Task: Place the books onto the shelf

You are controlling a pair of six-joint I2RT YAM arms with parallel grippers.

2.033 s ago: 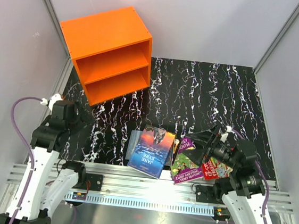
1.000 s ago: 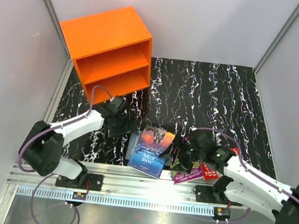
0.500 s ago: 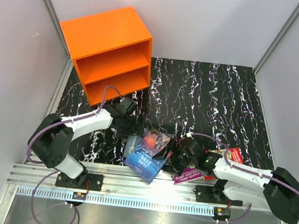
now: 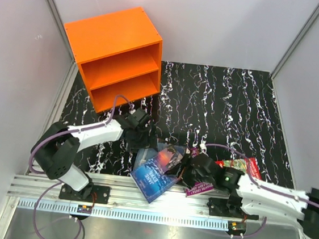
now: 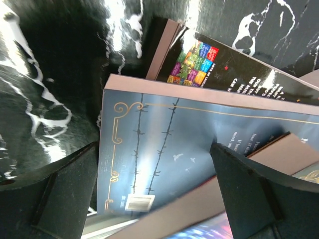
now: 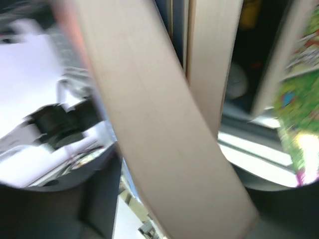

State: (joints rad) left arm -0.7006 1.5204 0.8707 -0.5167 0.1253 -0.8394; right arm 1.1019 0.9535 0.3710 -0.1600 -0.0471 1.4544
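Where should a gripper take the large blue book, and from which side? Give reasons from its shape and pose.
Take the blue book by its right long edge, the page side, coming in low from the right, where the right gripper is. The cover is too wide to span from above; that edge looks raised, so a finger could slip beneath.
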